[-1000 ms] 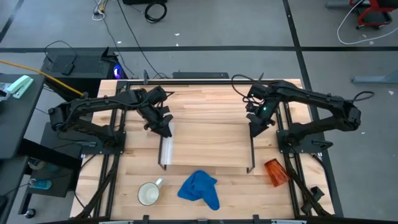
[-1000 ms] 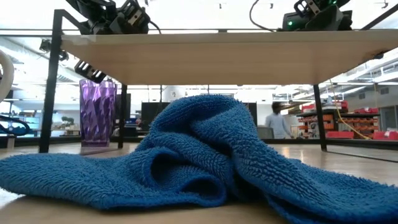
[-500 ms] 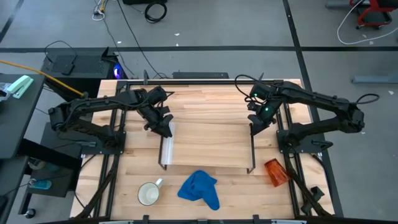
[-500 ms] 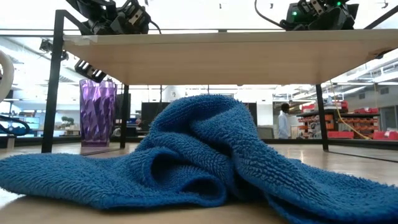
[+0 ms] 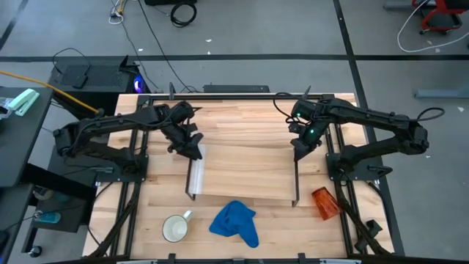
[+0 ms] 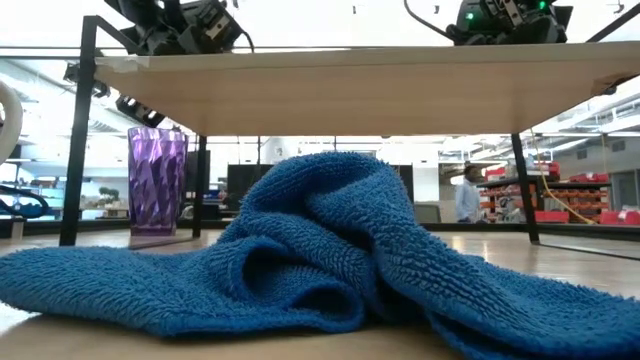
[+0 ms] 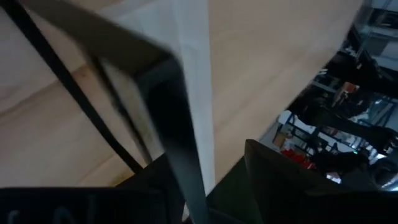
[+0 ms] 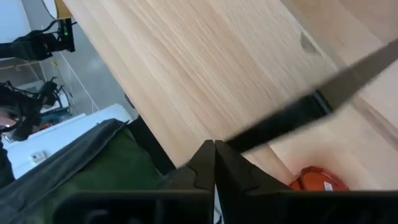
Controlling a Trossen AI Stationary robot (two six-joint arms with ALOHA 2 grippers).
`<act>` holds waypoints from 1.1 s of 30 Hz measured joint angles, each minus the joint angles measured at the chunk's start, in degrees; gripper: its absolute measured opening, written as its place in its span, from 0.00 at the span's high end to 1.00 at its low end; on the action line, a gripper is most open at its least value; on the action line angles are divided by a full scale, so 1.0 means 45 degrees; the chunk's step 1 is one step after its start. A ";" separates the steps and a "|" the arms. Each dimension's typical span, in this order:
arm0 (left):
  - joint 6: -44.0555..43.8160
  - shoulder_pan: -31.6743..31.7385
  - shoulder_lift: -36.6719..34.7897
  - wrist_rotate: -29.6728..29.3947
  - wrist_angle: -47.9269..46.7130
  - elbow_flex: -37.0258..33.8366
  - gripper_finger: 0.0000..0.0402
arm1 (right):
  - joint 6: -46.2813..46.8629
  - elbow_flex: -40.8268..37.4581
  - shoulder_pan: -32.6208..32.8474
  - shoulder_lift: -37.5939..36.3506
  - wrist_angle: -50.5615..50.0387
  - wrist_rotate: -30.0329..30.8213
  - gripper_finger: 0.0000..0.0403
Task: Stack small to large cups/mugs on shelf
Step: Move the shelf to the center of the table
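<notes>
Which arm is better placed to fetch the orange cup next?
Right. The right gripper is at the shelf's right end, the orange cup's side; the left gripper is at the far end.

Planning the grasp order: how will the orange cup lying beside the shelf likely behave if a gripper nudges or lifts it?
The translucent orange cup lies on its side on the tabletop, so a nudge would probably roll it. It looks like thin plastic, likely light, maybe slippery. Its narrowing shape suggests it would roll in a curve.
</notes>
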 joint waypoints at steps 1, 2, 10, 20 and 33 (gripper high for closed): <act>-0.0059 -0.0001 -0.0108 0.0011 0.0018 0.0000 0.60 | -0.0073 -0.0005 -0.0008 -0.0001 0.0008 0.0009 0.98; -0.0097 0.0000 -0.0208 -0.0037 -0.0064 0.0000 0.60 | -0.0120 -0.0010 -0.0010 -0.0006 0.0005 0.0009 0.99; -0.0615 -0.0073 -0.0697 -0.0396 -0.0313 0.0015 0.60 | -0.0212 -0.0010 -0.0010 0.0010 0.0077 -0.0074 0.97; -0.0703 -0.0053 -0.1201 -0.0470 -0.1084 0.0010 0.60 | -0.0307 0.0036 -0.0010 -0.0034 0.0214 -0.0380 0.98; -0.1096 0.0034 -0.3444 -0.1907 -0.1909 0.0005 0.60 | -0.0910 0.1279 0.0007 -0.0631 0.0200 0.0317 0.98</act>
